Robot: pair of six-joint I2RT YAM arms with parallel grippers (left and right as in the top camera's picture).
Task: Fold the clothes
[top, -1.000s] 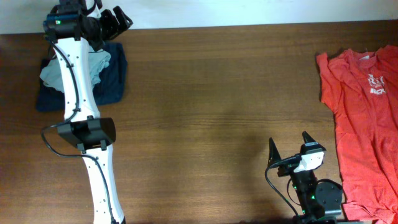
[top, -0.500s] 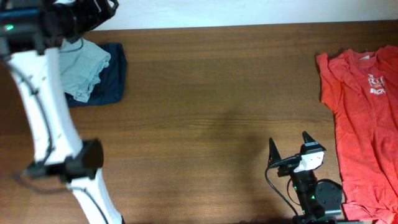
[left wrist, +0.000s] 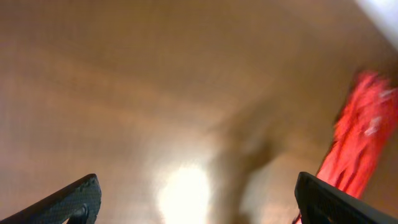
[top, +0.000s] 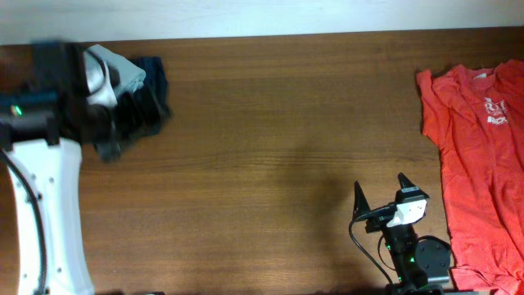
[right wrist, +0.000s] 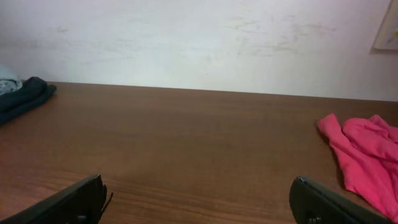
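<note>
A red t-shirt (top: 479, 156) lies spread out at the table's right edge. It also shows in the right wrist view (right wrist: 367, 162) and, blurred, in the left wrist view (left wrist: 360, 130). A folded pile of navy and pale grey-green clothes (top: 135, 75) sits at the far left corner and shows in the right wrist view (right wrist: 22, 96). My left gripper (top: 146, 113) is blurred by motion beside that pile; in its wrist view (left wrist: 199, 199) the jaws are wide open and empty. My right gripper (top: 381, 197) is open and empty near the front edge, left of the red t-shirt, and shows in its wrist view (right wrist: 199, 199).
The brown wooden table (top: 286, 139) runs between the pile and the red t-shirt. A white wall (right wrist: 199, 37) stands behind the table's far edge. The right arm's base (top: 417, 258) sits at the front edge.
My left arm has swung from over the folded pile at the far left corner back toward the front left, its camera now facing across the table. The right arm has not moved.
</note>
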